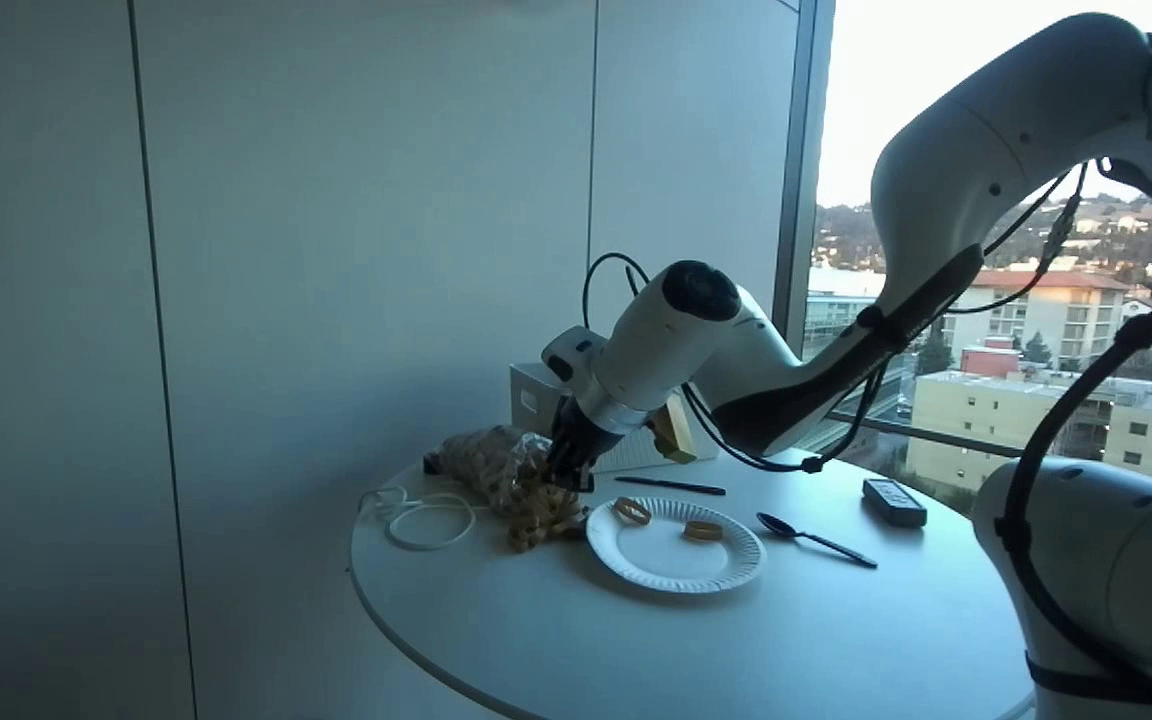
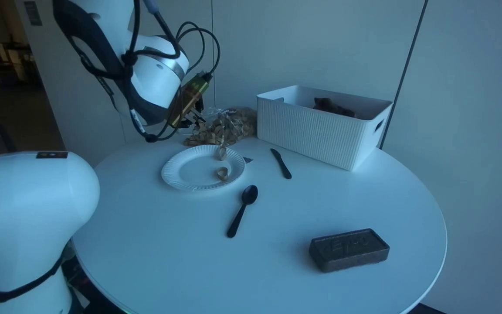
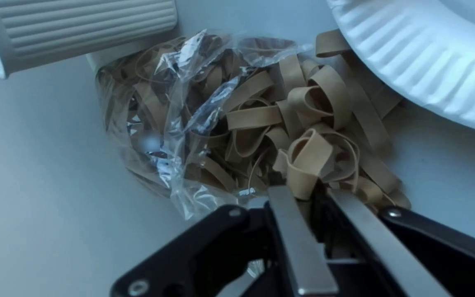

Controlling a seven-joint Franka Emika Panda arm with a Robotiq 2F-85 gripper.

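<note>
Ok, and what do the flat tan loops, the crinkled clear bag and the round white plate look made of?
Flat tan loops: probably matte rubber, judging by their soft curls. Crinkled clear bag: seemingly thin, glossy plastic film, transparent with sharp highlights. Round white plate: likely matte paper, given its fluted rim.

White arm, black cables, black-and-silver end effector
</note>
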